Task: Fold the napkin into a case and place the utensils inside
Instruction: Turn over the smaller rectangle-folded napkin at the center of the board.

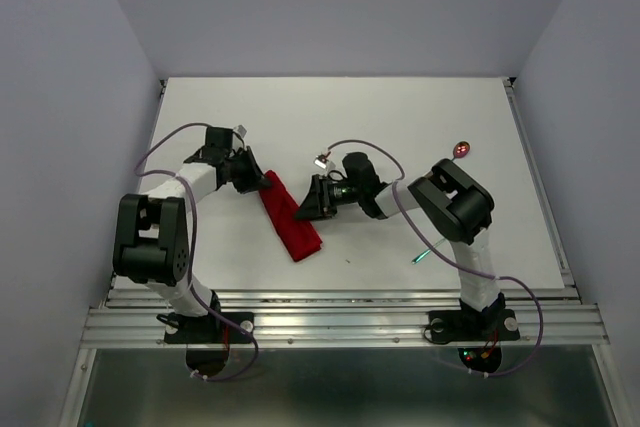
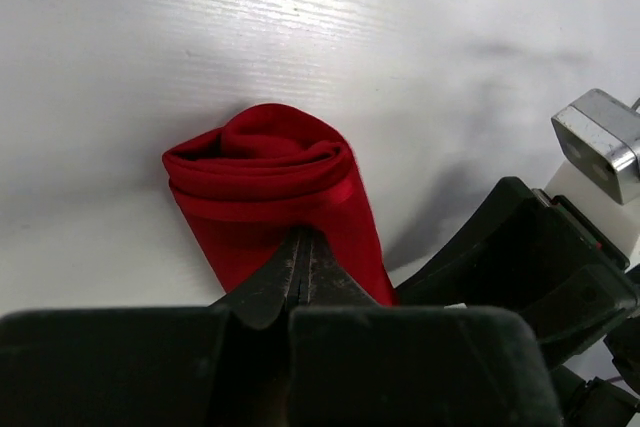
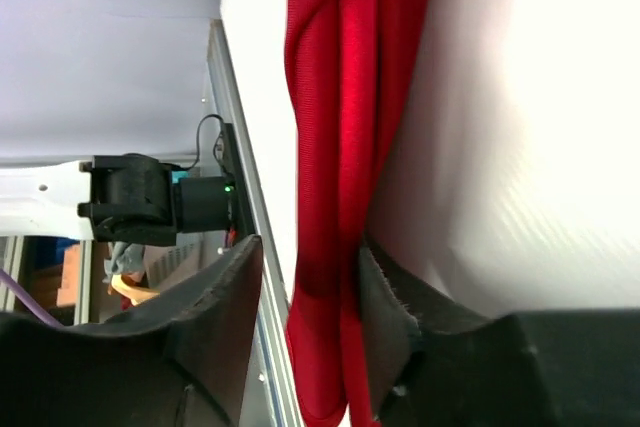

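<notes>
The red napkin (image 1: 290,222) lies on the white table (image 1: 350,117) as a narrow folded strip running diagonally. My left gripper (image 1: 262,181) is at its far upper end. In the left wrist view its jaws (image 2: 303,237) are shut at the edge of the cloth (image 2: 270,167), which ends in a rolled fold. My right gripper (image 1: 303,204) is at the strip's right side. In the right wrist view it (image 3: 308,247) is open, with the cloth (image 3: 340,97) between the jaws, touching one. The spoon (image 1: 461,148) lies far right. The fork (image 1: 425,254) lies near the right arm.
The right gripper's black body (image 2: 520,247) sits close beside the left gripper. The table's metal front rail (image 1: 340,297) runs below the napkin's near end. Pale walls enclose the table on three sides.
</notes>
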`<state>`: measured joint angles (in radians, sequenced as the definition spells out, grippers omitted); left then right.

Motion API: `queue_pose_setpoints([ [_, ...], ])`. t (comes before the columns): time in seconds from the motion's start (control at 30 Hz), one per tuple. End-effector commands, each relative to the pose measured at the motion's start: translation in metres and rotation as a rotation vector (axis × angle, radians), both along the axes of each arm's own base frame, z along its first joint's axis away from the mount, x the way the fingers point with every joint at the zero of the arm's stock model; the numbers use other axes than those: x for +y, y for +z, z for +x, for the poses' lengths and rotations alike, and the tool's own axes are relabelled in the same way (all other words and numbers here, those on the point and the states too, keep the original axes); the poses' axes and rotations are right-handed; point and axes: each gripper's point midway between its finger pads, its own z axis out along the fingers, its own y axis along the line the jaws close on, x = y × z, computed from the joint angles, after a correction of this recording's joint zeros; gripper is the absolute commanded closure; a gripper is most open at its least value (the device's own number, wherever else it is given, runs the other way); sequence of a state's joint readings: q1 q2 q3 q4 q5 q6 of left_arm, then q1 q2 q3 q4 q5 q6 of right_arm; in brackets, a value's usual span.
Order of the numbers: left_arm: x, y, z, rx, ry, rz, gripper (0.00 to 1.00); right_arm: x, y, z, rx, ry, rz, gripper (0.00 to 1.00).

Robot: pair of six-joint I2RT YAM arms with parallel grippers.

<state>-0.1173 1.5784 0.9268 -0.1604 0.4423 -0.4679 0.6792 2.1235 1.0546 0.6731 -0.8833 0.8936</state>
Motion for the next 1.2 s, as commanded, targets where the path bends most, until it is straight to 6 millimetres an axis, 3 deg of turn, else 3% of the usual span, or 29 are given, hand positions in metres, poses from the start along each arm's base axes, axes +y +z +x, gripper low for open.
queue_pose_setpoints([
  [0.0,-0.015,0.008,0.025,-0.058,-0.015,-0.047,1.00,-0.010,0.014,0.010,-0.059,-0.043,0.030,0.41],
  [0.17,-0.029,0.003,0.037,-0.051,-0.035,-0.072,1.00,-0.028,0.013,0.016,-0.109,-0.098,-0.040,0.24],
  [0.3,-0.035,0.006,0.044,-0.060,-0.041,-0.075,1.00,-0.053,-0.007,0.024,-0.146,-0.187,-0.262,0.22],
  [0.33,-0.036,0.006,0.045,-0.060,-0.044,-0.076,1.00,-0.057,0.001,0.026,-0.175,-0.207,-0.279,0.22],
  [0.4,-0.037,0.002,0.049,-0.053,-0.045,-0.074,1.00,-0.073,-0.004,0.033,-0.204,-0.269,-0.381,0.23],
  [0.43,-0.037,-0.004,0.048,-0.037,-0.048,-0.073,1.00,-0.078,0.005,0.037,-0.236,-0.294,-0.400,0.27],
  [0.5,-0.038,-0.008,0.050,-0.029,-0.049,-0.071,1.00,-0.082,0.008,0.037,-0.268,-0.324,-0.469,0.45],
  [0.53,-0.038,-0.013,0.050,-0.016,-0.047,-0.070,1.00,-0.076,0.013,0.028,-0.291,-0.309,-0.483,0.66],
  [0.6,-0.037,-0.019,0.050,-0.003,-0.043,-0.067,1.00,-0.069,0.021,0.021,-0.324,-0.301,-0.523,0.83],
  [0.63,-0.037,-0.022,0.049,0.005,-0.040,-0.065,1.00,-0.055,0.022,0.006,-0.339,-0.258,-0.527,0.95],
  [0.67,-0.036,-0.025,0.049,0.013,-0.036,-0.061,1.00,-0.049,0.020,-0.001,-0.343,-0.243,-0.540,0.99],
  [0.77,-0.034,-0.031,0.048,0.025,-0.026,-0.051,1.00,-0.031,0.013,-0.021,-0.361,-0.204,-0.583,0.99],
  [0.87,-0.032,-0.036,0.048,0.035,-0.017,-0.037,1.00,-0.027,0.000,-0.033,-0.329,-0.191,-0.603,0.99],
  [1.0,-0.030,-0.043,0.046,0.051,-0.009,-0.024,1.00,-0.039,-0.032,-0.040,-0.270,-0.191,-0.680,0.99],
  [1.17,-0.026,-0.037,0.045,0.035,0.003,-0.007,1.00,-0.065,-0.066,-0.041,-0.257,-0.211,-0.827,0.99],
])
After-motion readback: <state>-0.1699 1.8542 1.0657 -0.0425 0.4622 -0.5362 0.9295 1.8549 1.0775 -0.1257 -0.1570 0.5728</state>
